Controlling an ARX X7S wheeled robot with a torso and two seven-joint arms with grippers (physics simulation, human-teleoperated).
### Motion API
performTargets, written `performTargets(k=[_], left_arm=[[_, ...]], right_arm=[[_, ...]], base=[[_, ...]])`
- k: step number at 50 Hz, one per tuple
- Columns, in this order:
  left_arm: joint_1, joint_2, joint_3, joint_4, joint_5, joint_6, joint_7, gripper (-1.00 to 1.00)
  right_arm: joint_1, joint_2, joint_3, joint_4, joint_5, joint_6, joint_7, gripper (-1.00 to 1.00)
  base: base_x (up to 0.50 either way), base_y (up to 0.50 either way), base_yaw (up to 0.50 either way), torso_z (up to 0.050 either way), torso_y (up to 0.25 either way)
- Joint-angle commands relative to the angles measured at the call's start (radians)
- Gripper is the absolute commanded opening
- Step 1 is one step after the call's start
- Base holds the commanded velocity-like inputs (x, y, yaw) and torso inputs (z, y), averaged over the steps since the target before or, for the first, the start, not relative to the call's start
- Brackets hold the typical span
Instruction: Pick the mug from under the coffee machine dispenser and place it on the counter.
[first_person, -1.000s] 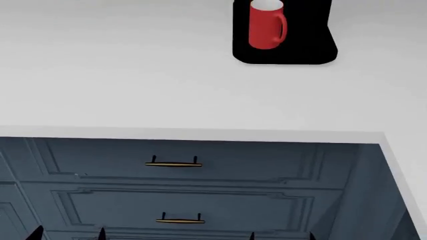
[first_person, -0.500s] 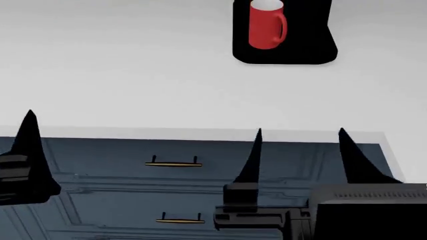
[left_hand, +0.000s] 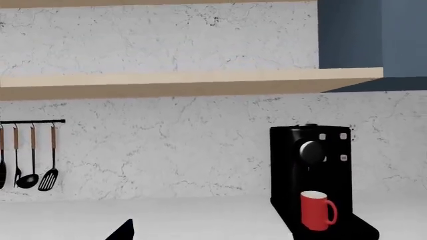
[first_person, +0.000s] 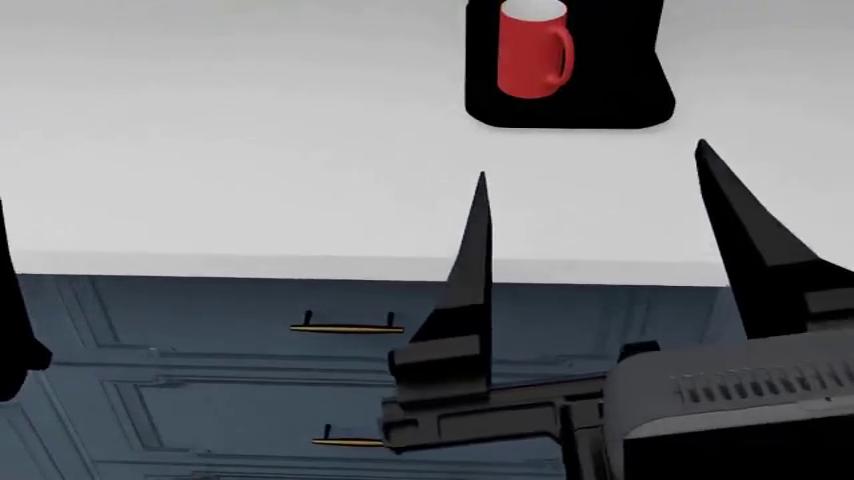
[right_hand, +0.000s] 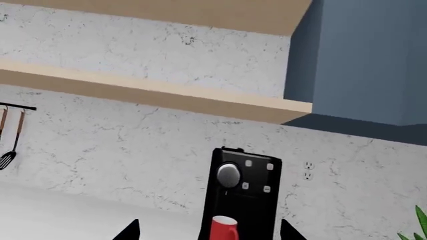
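Note:
The red mug (first_person: 534, 50) stands upright on the flat black base of the coffee machine dispenser (first_person: 587, 105), at the far back of the counter (first_person: 267, 150). The mug also shows in the left wrist view (left_hand: 317, 210) and the right wrist view (right_hand: 224, 229), under the dispenser (right_hand: 243, 192). My right gripper (first_person: 594, 215) is open and empty, its pointed fingers wide apart over the counter's front edge, well short of the mug. Of my left gripper only one fingertip (left_hand: 123, 230) shows there, and a dark sliver (first_person: 11, 330) at the head view's left edge.
Dark blue-grey drawers with brass handles (first_person: 344, 327) sit below the counter. Utensils hang on a wall rail (left_hand: 30, 121) to the left. A wooden shelf (left_hand: 193, 82) and a blue cabinet (right_hand: 363, 60) hang above the machine. A plant leaf (right_hand: 419, 227) shows at far right.
My right gripper has risen and moved forward, its fingertips now over the counter's front edge. My left gripper has slid out toward the left edge of the head view. The mug has not moved.

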Motion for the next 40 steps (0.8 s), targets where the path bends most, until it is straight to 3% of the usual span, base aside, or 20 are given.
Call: performTargets(k=[1,8,25,40], left_arm=[[-0.125,-0.045,0.027,0.004,-0.178,0.008,-0.143,1.00],[-0.171,-0.080,0.040,0.010,-0.244,0.023,-0.207,1.00],[-0.132,-0.060,-0.006,0.012,-0.261,-0.010,-0.205,1.00],[-0.124,-0.048,-0.047,0.007,-0.263,-0.030,-0.196,1.00]], right_arm=[[0.220,0.201,-0.287,-0.008,0.104,-0.200,0.185,1.00],[0.205,0.228,-0.299,0.005,0.091,-0.251,0.185,1.00],[0.225,0.240,-0.296,0.013,0.116,-0.275,0.168,1.00],[0.234,0.248,-0.293,0.013,0.110,-0.290,0.182,1.00]], base=[[0.00,0.00,0.00,0.000,0.000],[0.00,0.00,0.00,0.000,0.000],[0.00,0.00,0.00,0.000,0.000],[0.24,0.00,0.00,0.000,0.000]])
